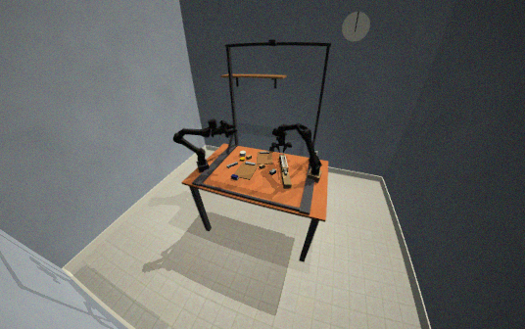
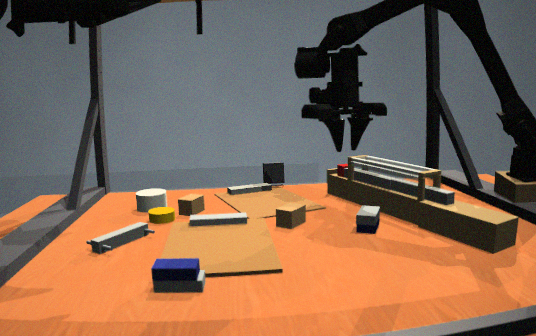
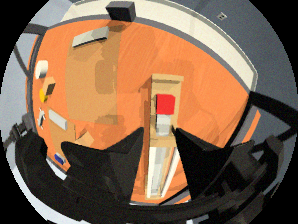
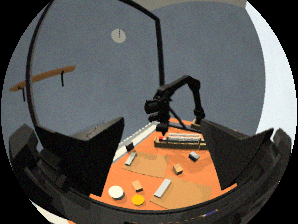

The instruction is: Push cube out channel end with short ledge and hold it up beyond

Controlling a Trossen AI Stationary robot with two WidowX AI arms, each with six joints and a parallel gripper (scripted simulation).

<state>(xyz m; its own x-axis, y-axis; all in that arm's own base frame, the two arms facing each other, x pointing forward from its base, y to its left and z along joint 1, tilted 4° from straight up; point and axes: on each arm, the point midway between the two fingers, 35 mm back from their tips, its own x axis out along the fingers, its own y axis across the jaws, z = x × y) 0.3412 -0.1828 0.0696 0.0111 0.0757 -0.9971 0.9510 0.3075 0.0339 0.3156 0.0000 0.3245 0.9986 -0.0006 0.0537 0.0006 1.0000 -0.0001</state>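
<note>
This looks like a robotics lab or test room — a wooden table (image 1: 260, 193) (image 2: 100, 300) carries two black robot arms (image 1: 191, 132) (image 1: 306, 134) and a metal frame (image 1: 279, 44), with small blocks (image 2: 291, 215) on its surface. A clock (image 1: 356, 26) (image 4: 118, 36) hangs on the plain wall (image 1: 441, 98).
</note>
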